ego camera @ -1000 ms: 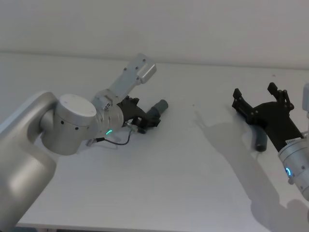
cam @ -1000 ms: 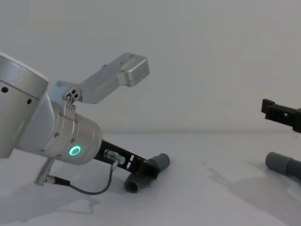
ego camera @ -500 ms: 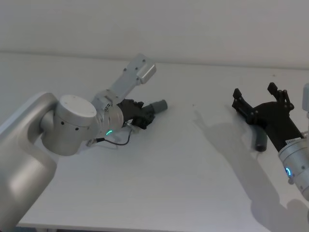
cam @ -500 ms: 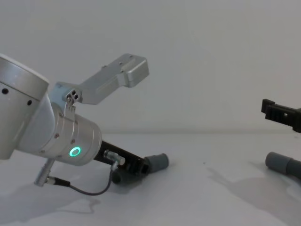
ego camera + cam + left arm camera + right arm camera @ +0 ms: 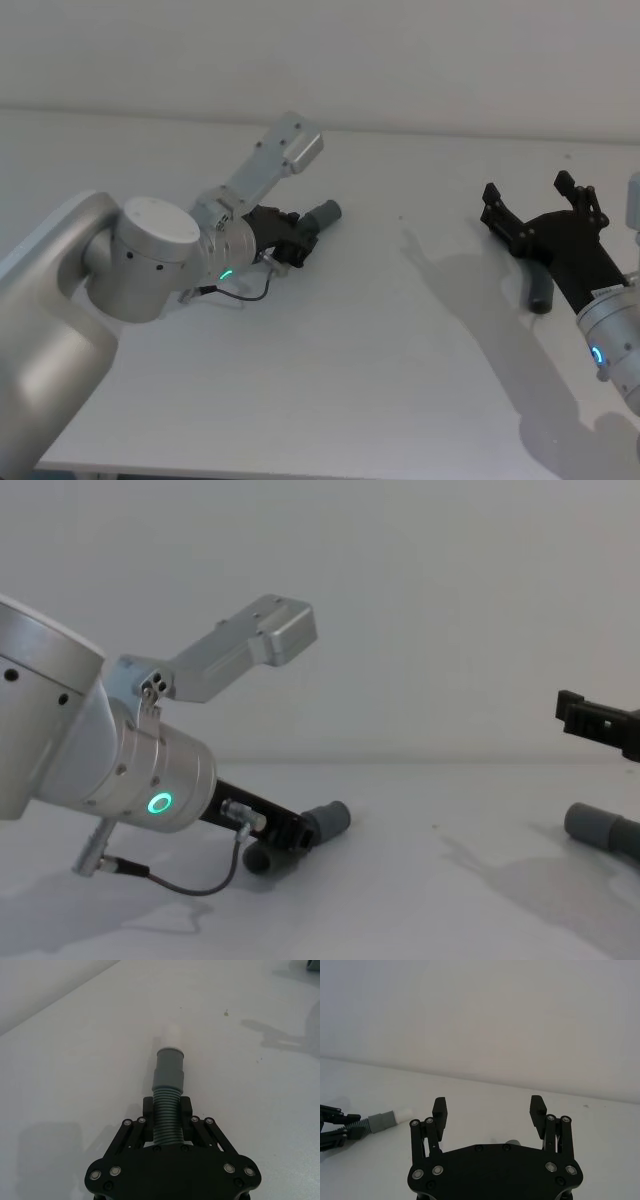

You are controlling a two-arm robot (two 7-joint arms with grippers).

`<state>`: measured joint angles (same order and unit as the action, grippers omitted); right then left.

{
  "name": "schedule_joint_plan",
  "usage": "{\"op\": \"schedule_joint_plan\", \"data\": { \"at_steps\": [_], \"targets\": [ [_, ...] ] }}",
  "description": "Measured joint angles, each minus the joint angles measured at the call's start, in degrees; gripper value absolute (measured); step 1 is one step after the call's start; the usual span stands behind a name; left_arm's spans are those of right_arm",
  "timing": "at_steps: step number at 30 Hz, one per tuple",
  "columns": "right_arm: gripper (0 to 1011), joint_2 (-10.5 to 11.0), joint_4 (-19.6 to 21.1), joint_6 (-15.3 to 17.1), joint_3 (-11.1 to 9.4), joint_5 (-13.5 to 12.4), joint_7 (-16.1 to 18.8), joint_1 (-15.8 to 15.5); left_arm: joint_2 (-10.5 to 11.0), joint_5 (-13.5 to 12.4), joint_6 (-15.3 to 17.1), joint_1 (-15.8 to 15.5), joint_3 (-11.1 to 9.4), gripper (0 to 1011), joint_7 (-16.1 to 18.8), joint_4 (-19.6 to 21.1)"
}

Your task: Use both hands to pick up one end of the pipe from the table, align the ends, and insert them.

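My left gripper (image 5: 167,1108) clamps one pipe piece (image 5: 169,1067); right gripper (image 5: 489,1109), jaws apart, hangs over the other piece (image 5: 541,292) by the table's (image 5: 400,350) right edge.

Pale grey wall (image 5: 420,50) spans the upper frame in head view, plain and evenly lit. It meets the white matte table (image 5: 380,400) along a soft horizontal seam. The table's front edge runs along the bottom of frame. Soft diffuse shadows (image 5: 470,310) at right-centre. A few tiny dark specks (image 5: 226,1011) on the tabletop.
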<state>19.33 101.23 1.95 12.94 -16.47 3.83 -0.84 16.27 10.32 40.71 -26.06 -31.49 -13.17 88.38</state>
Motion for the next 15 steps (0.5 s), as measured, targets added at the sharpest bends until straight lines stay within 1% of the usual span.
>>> {"op": "schedule_joint_plan", "data": {
  "at_steps": [15],
  "targets": [
    [1004, -0.01, 0.0, 0.01, -0.01, 0.01, 0.02, 0.0, 0.0, 0.0, 0.0, 0.0, 0.0, 299, -0.01, 0.0]
  ]
}}
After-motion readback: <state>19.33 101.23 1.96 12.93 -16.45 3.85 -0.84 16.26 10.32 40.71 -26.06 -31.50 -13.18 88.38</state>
